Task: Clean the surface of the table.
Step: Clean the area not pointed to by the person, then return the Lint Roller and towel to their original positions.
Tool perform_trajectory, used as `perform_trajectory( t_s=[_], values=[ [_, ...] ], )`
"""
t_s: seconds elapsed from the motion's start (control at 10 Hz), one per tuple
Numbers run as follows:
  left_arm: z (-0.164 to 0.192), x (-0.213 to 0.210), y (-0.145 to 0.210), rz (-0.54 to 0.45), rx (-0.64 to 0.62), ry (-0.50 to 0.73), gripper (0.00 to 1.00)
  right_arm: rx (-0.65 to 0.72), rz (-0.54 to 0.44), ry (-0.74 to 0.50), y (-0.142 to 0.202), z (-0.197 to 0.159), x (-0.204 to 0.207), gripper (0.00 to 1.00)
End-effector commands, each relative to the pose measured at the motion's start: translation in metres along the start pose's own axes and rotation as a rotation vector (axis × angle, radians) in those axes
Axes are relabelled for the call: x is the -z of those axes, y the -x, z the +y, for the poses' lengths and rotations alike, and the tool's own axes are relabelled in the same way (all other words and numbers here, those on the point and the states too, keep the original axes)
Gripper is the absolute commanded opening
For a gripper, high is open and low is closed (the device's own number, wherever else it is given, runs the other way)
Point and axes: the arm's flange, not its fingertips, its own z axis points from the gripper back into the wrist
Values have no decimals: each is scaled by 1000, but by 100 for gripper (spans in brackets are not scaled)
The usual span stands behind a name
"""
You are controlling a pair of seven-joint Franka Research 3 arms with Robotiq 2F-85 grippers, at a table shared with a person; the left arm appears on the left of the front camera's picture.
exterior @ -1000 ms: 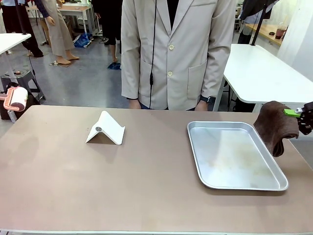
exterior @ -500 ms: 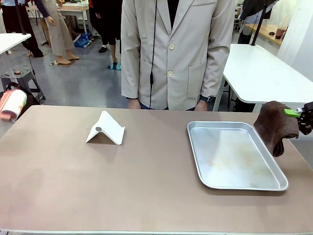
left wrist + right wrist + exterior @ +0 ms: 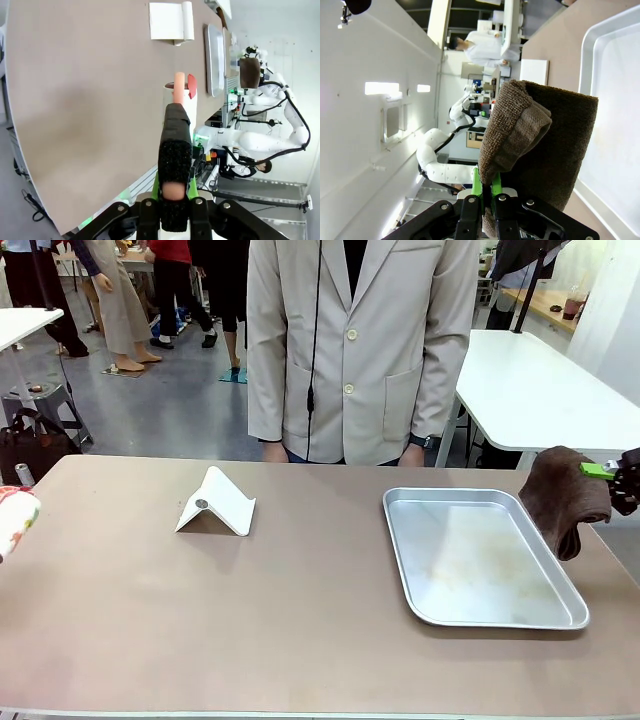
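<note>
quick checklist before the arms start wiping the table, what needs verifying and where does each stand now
1. Right gripper holds the brown cloth: ok, shut on it, cloth hanging beside the tray.
2. Left gripper holds the lint roller: ok, fingers closed on its handle.
3. Roller in contact with the table: no; it is held up at the left edge.
4. Wiping path free: not ok, the white folded stand and the metal tray rest on the top.
5. Person's hands off the table: ok, held by the far edge, not on it.
</note>
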Motion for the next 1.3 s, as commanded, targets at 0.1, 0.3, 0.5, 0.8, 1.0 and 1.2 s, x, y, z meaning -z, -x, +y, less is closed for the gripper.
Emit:
perform_trajectory(
  t_s=[0.1, 0.3, 0.5, 0.8, 1.0, 1.2],
  values=[
    [0, 0, 0, 0, 0, 0, 21, 6, -1, -1, 0, 5, 0, 7],
    [0, 0, 0, 0, 0, 0, 21, 6, -1, -1, 0, 5, 0, 7],
    [0, 0, 0, 0, 0, 0, 21, 6, -1, -1, 0, 5, 0, 7],
    [0, 0, 0, 0, 0, 0, 21, 6, -1, -1, 0, 5, 0, 7],
    [0, 0, 0, 0, 0, 0, 21, 6, -1, -1, 0, 5, 0, 7],
    [0, 0, 0, 0, 0, 0, 21, 6, -1, -1, 0, 5, 0, 7]
  ],
)
